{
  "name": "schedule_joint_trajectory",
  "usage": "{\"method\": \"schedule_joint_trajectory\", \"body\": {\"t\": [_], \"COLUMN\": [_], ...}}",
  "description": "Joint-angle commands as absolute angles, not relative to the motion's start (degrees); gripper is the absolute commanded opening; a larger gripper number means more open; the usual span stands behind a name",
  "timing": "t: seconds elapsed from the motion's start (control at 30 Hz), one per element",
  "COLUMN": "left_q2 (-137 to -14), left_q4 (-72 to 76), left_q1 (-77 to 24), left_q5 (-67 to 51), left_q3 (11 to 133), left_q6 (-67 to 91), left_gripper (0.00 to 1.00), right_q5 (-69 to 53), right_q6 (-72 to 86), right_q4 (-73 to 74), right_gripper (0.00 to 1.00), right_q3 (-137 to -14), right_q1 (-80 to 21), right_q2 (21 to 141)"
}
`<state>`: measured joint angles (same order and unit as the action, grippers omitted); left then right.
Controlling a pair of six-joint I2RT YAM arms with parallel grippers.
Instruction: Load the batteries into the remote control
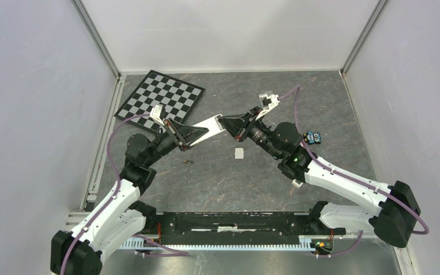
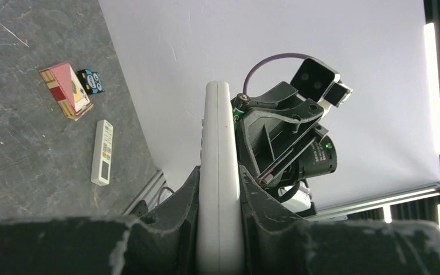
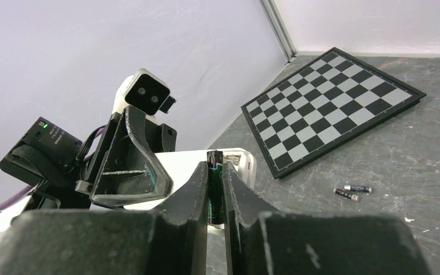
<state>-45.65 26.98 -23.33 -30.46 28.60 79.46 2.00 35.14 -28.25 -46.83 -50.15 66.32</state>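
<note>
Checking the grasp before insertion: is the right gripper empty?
No, the right gripper is shut on a dark battery, close to the white remote control.

batteries (image 3: 215,172): 3, two (image 3: 358,188) loose at 8 o'clock | remote control (image 2: 217,172): 1 | slim remote (image 2: 102,152): 1 | chessboard (image 1: 160,98): 1, at 10 o'clock | red box (image 2: 66,90): 1 | white tile (image 1: 239,153): 1 | blue-black object (image 1: 313,137): 1

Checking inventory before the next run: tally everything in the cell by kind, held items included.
batteries: 3, one in the right end effector, two on the table
remotes: 2, one in the left end effector, one on the table
chessboard: 1
small white piece: 1
red box: 1
blue-and-black item: 1
total: 9
</note>
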Motion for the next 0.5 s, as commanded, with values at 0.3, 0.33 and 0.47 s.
{"method": "schedule_joint_trajectory", "body": {"t": [0.3,0.33,0.47], "left_q2": [-43.4,-43.4,-43.5], "left_q4": [39.1,39.0,39.2], "left_q1": [-23.5,-23.6,-23.5], "left_q5": [-31.3,-31.5,-31.7], "left_q3": [29.4,29.3,29.0], "left_q6": [86.0,85.8,85.3], "left_gripper": [0.02,0.02,0.02], "right_q5": [4.1,4.2,5.4], "right_q6": [33.8,33.9,33.8], "right_q4": [-29.4,-29.6,-29.9], "right_gripper": [0.17,0.17,0.17], "right_q3": [-45.6,-45.7,-46.8], "right_q1": [-50.7,-50.8,-51.3], "right_q2": [68.5,69.0,70.6]}}
